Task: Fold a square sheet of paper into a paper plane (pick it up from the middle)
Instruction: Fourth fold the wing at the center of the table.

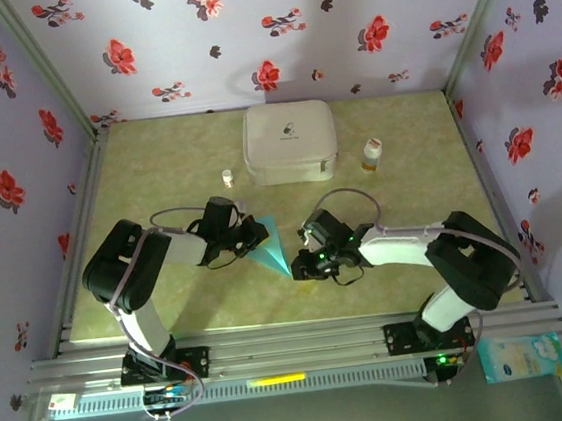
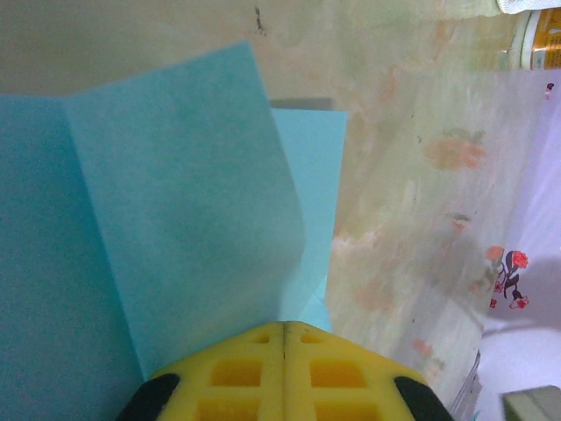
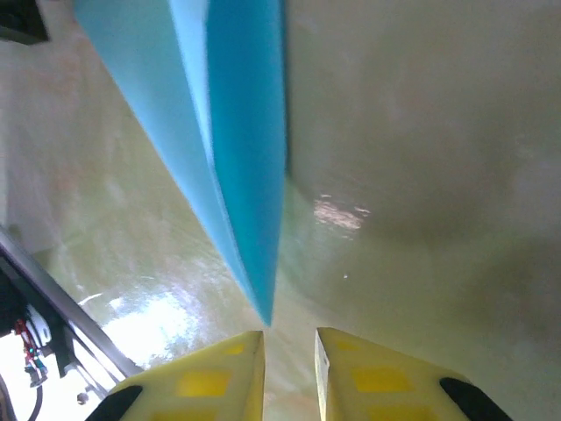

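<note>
Yellow pads (image 2: 237, 377) of the left end effector (image 2: 283, 351) are sitting closest to the lens in the left wrist view. They are pressing flat together w/ no gap and pinching the wide rear end of the paper plane (image 2: 175, 219). One flap is standing up from the grip along a crease, w/ another layer lying lower beside it. That looks like a hold meant to steady the tail while the other arm works the front.

In the right wrist view, the right end effector (image 3: 289, 351) is hanging slightly open. Its fingers (image 3: 210, 381) are parted by a narrow slot and gripping nothing. The plane's sharp tip is ending just ahead of that slot, not inside it. Prob. it is lining up to nip or press the nose, though that's a guess.

From the top view, the plane is lying between the two end effectors, roughly mid-surface (image 1: 156, 173) and toward the near edge. It is well apart from the white case (image 1: 289, 141) at the back.

Its long axis is running diagonally, w/ the broad tail up-left at the left end effector. The nose is pointing down-right, toward the right end effector and the near edge. Can't tell whether the tip is touching the surface or floating just above it.
</note>
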Controlling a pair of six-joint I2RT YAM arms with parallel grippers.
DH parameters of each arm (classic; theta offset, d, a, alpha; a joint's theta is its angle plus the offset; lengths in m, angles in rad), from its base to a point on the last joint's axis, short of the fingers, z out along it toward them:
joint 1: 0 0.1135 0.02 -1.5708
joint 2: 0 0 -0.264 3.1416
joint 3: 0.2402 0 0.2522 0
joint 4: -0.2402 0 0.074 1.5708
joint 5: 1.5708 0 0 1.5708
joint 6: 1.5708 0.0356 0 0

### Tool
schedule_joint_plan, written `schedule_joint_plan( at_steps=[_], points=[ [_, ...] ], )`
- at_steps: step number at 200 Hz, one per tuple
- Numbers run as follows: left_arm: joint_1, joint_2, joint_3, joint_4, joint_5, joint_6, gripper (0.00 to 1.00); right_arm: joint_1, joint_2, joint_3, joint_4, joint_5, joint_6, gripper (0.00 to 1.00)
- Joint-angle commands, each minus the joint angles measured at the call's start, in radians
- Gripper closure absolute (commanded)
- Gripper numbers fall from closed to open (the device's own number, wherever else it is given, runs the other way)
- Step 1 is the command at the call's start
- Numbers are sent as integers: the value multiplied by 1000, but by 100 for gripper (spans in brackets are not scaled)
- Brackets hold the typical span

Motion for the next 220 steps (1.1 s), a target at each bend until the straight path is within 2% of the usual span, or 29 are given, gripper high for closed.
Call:
schedule_joint_plan(
  at_steps=[1,10,31,55,76,128,220],
  points=[
    [8,17,-37,-92,-59,20,100,-8,-47,56,-40,39,-26,76],
    [8,16,-36,-92,-59,20,100,-7,-39,73,-31,20,-30,77],
    [8,16,-38,-92,-59,19,100,-3,19,127,24,-52,-8,88],
    [7,20,-36,-91,-59,19,100,21,102,185,78,-74,16,96],
    [8,21,-34,-92,-59,17,100,27,170,220,58,-37,26,100],
    [8,22,-36,-93,-60,20,100,25,223,173,86,-10,53,100],
    [9,19,-40,-95,-59,17,100,27,196,7,211,-30,120,100]
  ],
)
